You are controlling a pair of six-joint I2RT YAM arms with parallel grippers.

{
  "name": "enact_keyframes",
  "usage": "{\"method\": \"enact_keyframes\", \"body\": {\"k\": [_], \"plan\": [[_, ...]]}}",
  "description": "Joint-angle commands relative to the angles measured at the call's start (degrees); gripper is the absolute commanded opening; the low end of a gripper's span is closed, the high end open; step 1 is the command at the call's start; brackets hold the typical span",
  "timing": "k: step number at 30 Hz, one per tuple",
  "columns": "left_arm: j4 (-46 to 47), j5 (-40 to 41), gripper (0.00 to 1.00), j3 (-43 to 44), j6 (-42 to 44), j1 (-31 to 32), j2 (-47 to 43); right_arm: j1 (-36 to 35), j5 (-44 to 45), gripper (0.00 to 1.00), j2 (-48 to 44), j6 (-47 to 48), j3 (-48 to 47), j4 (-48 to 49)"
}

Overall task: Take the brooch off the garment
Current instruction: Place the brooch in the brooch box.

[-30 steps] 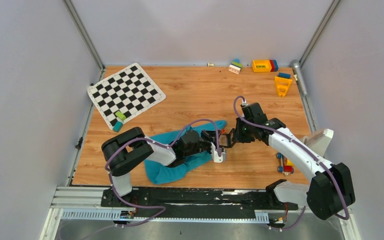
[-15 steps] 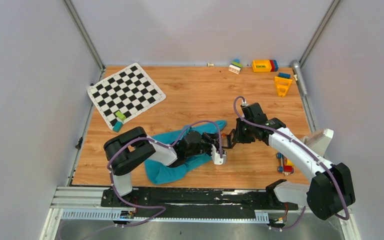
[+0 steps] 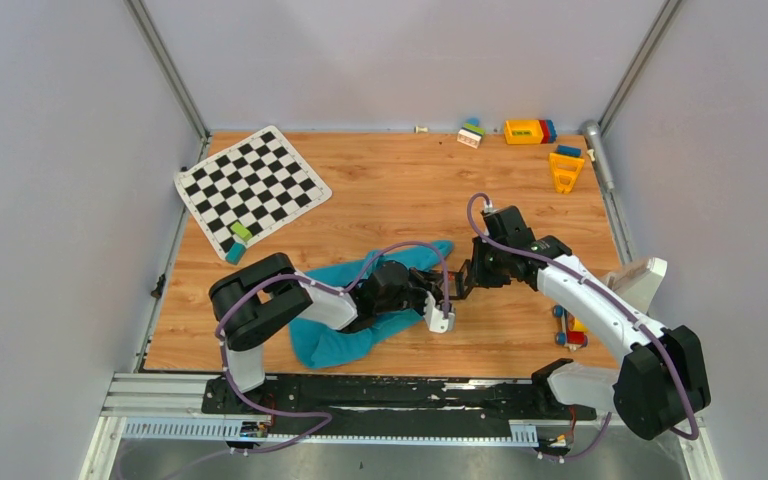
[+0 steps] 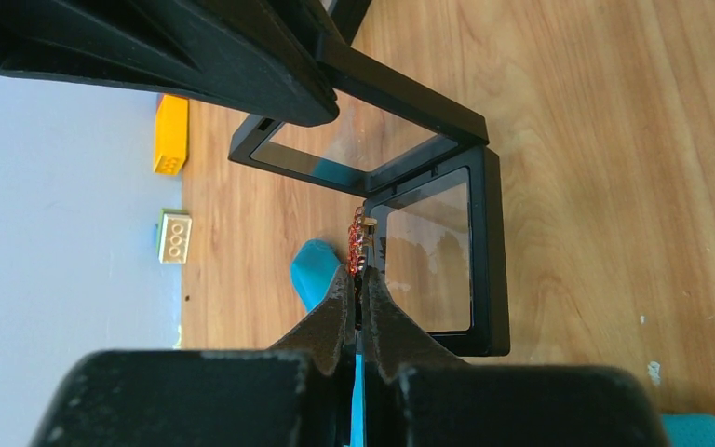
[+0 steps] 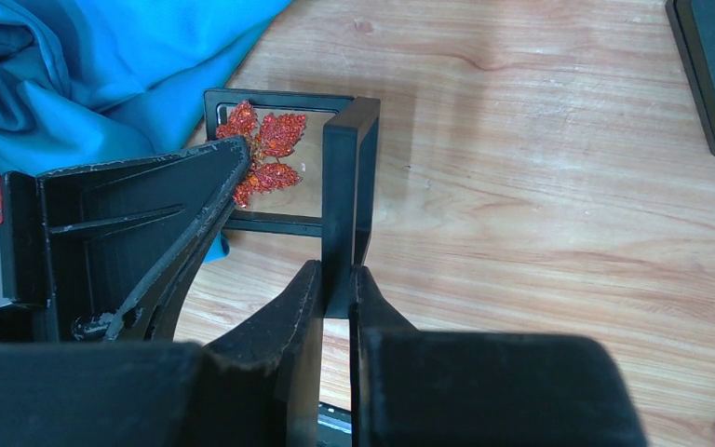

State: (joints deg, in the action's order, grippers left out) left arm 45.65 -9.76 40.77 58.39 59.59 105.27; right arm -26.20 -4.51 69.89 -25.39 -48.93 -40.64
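Left gripper (image 4: pixel 358 284) pinches the red brooch (image 4: pixel 358 244) at its tips over an open black box (image 5: pixel 270 223), right gripper (image 5: pixel 337 279) clamps the upright lid (image 5: pixel 349 186), teal garment (image 5: pixel 84 74) just behind the left fingers on the wood table (image 5: pixel 540 186), grey walls (image 3: pixel 400 60) around.

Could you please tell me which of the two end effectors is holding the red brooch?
The left end effector: it pinches the red brooch, whereas the right end effector clamps the upright lid of the black box.
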Motion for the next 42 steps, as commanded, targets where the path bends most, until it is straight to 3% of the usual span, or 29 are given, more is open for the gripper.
{"method": "enact_keyframes", "body": {"k": [1, 3, 5, 7, 13, 28, 33, 42], "plan": [[-3.1, -2.1, 0.02, 2.1, 0.2, 0.5, 0.3, -0.2, 0.9, 0.00, -0.5, 0.3, -2.8, 1.2], [-3.8, -2.6, 0.05, 2.2, 0.1, 0.5, 0.2, -0.2, 1.2, 0.00, -0.4, 0.3, -2.8, 1.2], [-4.8, -3.4, 0.16, 2.3, -0.1, 0.5, -0.1, -0.2, 1.4, 0.00, -0.1, 0.3, -2.9, 1.3], [-5.9, -4.5, 0.35, 2.3, -0.1, 0.5, -0.1, -0.3, 1.4, 0.00, 0.2, 0.2, -3.0, 1.4], [-10.9, -5.3, 0.52, 4.7, -1.8, 0.5, -0.1, -0.2, 1.4, 0.00, 0.5, -0.2, -2.8, 2.3], [-19.4, -9.4, 0.61, 5.8, -5.3, -0.2, -5.9, 2.9, 10.4, 0.00, 6.6, 0.0, -6.0, 3.1], [-15.9, -8.8, 0.62, 5.7, -11.7, -3.4, -6.4, 7.5, 11.4, 0.00, 8.5, 0.2, -7.1, 4.5], [-7.9, 0.0, 0.68, 3.5, -23.6, -7.9, -9.4, 12.7, 17.3, 0.00, 20.1, 2.0, -16.3, 4.6]]}}
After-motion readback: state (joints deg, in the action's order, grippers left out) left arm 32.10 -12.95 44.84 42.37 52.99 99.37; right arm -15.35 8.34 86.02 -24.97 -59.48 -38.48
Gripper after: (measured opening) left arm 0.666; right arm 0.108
